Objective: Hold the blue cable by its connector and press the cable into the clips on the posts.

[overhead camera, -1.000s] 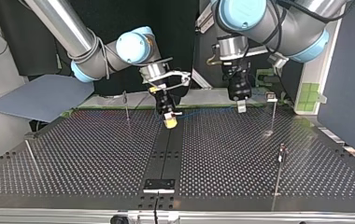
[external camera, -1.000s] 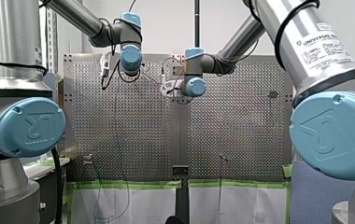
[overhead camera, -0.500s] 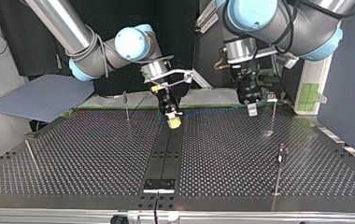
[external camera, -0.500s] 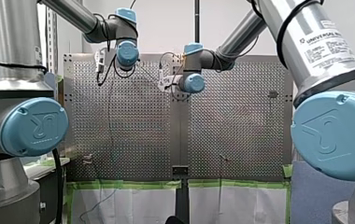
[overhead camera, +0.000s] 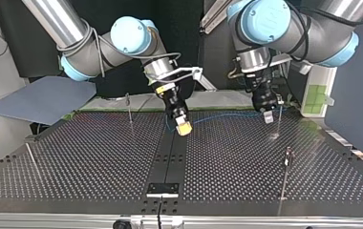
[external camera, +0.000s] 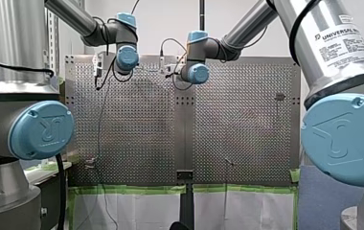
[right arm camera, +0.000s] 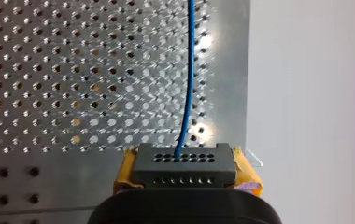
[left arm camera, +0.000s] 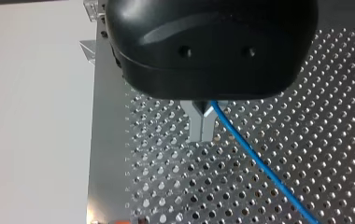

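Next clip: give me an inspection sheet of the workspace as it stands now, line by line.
Surface: perforated table, with a dark strip down its middle.
Job's things: blue cable strung above the table between both grippers; black connector at one end; thin posts stand around the table; cable in a clip: cannot tell.
Clutter: nothing seen.
Grippers: my right gripper, yellow pads, shut on the connector; my left gripper, metal fingers, shut on the cable.
Cables: black lead hangs below my left arm's wrist.
Surroundings: grey sheet beside the table; green tape along its edge.
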`<control>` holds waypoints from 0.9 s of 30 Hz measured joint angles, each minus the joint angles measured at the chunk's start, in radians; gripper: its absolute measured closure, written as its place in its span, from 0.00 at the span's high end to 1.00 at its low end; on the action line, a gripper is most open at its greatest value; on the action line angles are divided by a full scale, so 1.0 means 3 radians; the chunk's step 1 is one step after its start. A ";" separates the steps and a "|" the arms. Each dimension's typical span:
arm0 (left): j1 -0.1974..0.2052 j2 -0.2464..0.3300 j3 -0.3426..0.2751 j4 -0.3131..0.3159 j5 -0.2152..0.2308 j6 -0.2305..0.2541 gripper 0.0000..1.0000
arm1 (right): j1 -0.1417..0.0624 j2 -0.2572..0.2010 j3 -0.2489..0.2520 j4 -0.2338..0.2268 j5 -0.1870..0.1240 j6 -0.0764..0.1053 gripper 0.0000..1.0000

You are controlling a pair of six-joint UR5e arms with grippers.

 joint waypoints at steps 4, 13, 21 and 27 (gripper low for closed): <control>0.0106 0.0000 0.0001 -0.0001 0.0062 -0.0044 0.00 | 0.0023 -0.0019 -0.0035 0.0012 -0.0002 0.0001 0.00; 0.0279 0.0000 0.0010 0.0003 0.0072 -0.0149 0.00 | 0.0047 -0.0113 -0.0066 0.0016 -0.0024 0.0043 0.00; 0.0386 0.0000 0.0108 -0.0020 0.0102 -0.0189 0.00 | 0.0078 -0.0129 -0.0128 0.0026 -0.0117 0.0140 0.00; 0.0465 0.0000 0.0208 -0.0048 0.0148 -0.0199 0.00 | 0.0095 -0.0129 -0.0150 0.0033 -0.0129 0.0208 0.00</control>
